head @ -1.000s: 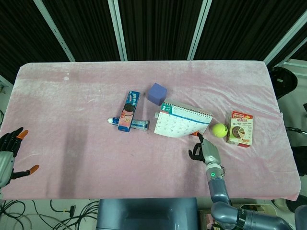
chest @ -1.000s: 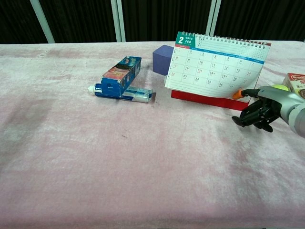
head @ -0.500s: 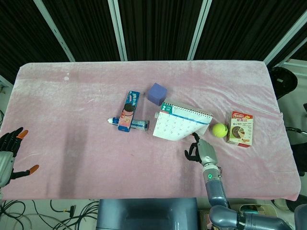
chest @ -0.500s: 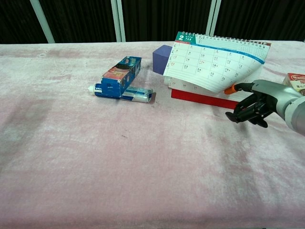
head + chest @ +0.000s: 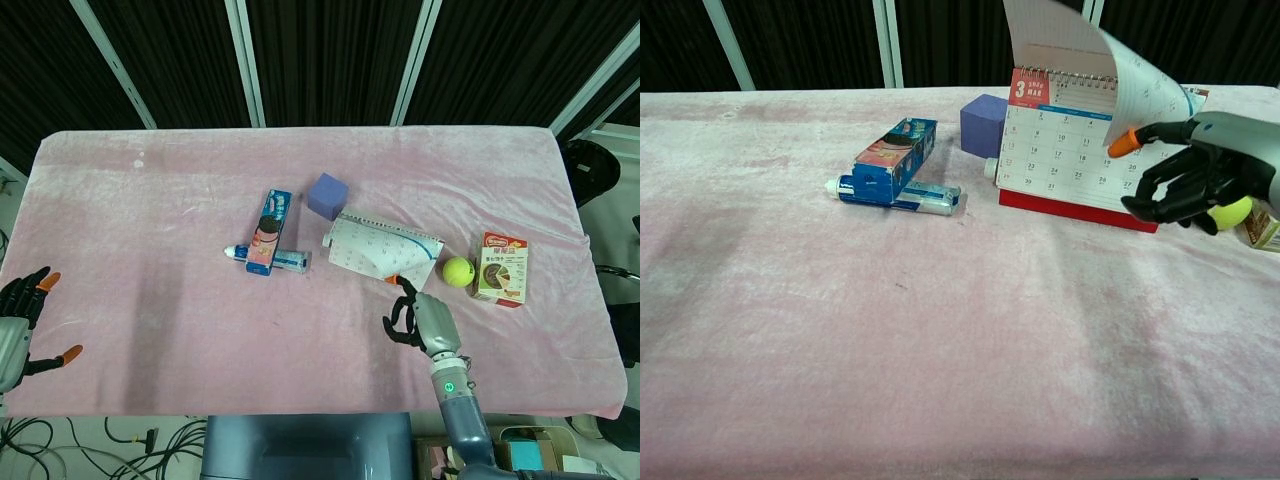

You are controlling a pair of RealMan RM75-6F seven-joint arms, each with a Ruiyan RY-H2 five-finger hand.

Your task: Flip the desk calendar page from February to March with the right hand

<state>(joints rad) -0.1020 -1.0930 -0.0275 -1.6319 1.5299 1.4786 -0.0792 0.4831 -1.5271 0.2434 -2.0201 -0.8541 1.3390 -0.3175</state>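
The desk calendar (image 5: 1065,155) stands right of centre on its red base and shows a page headed 3. The February page (image 5: 1080,50) curls up above the spiral binding. My right hand (image 5: 1188,175) hovers at the calendar's right front, its orange-tipped finger (image 5: 1124,144) under the raised page's edge and the other fingers curled in. From the head view the lifted page covers the calendar (image 5: 380,252), with my right hand (image 5: 418,318) just in front of it. My left hand (image 5: 20,320) hovers at the table's far left edge, fingers apart and empty.
A purple cube (image 5: 983,123) sits just behind the calendar's left side. A blue cookie box (image 5: 894,158) and a toothpaste tube (image 5: 930,198) lie to the left. A tennis ball (image 5: 459,271) and a snack box (image 5: 502,268) lie right of the calendar.
My right hand has risen and carried the February page up and back over the binding, uncovering the March page. The left hand has stayed still.
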